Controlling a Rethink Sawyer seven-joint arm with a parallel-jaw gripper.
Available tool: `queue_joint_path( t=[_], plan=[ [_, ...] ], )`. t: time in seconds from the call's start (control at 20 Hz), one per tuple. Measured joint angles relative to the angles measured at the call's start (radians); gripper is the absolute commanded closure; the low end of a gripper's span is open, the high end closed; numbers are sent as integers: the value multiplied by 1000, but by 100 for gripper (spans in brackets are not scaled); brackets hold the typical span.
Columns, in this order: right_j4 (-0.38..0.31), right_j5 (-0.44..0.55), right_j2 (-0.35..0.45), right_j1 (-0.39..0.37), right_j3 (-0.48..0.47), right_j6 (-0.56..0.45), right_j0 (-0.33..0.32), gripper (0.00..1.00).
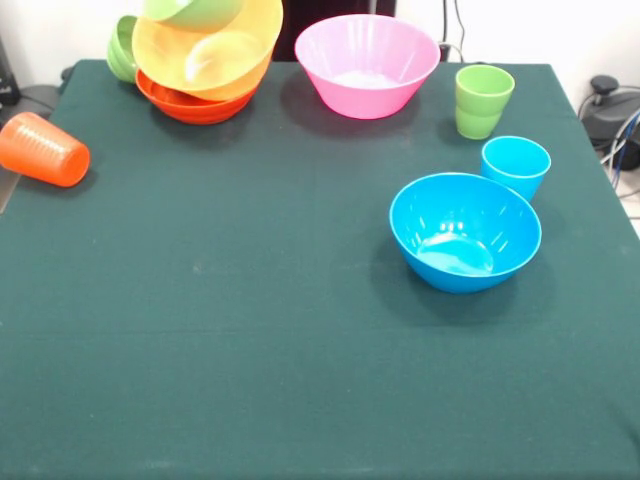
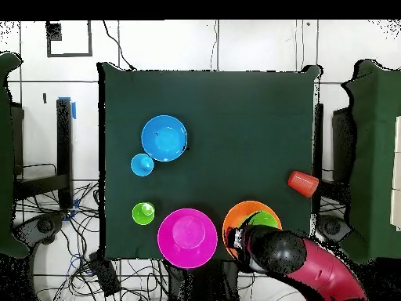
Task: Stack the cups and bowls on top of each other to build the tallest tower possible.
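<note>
Building under way, tower barely begun. Nearest on the dark green cloth worktop (image 1: 250,330): glossy blue plastic bowl (image 1: 465,231), upright and empty, with the light blue plastic tumbler (image 1: 516,166) just behind it, touching or nearly so. Further back, lime green plastic tumbler (image 1: 484,100), upright, standing clear. Orange ribbed plastic tumbler (image 1: 43,149) lies on its side at the worktop's edge, well apart from the rest. Far row: large pink plastic bowl (image 1: 366,64), alone and upright; beside it the tower (image 1: 205,55), red-orange bowl at the base, large orange bowl tilted on top, a lime green bowl held above that. Small green bowl (image 1: 123,47) tucked behind the pile. Overhead view shows the red and black arm (image 2: 301,262) over the tower; the hand is clenched, not released. Step in hand, probably: seating the lime green bowl. Next move calls for fetching another piece; the pile's tilt looks risky.
</note>
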Motion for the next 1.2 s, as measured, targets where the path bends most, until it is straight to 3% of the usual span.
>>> queue_joint_path(
  t=[0.25,0.3,1.2],
  plan=[
    [0,-12,8,0,22,0,-7,100],
    [0,-13,10,0,25,0,-8,0],
    [-5,-13,15,3,27,0,22,0]
  ],
)
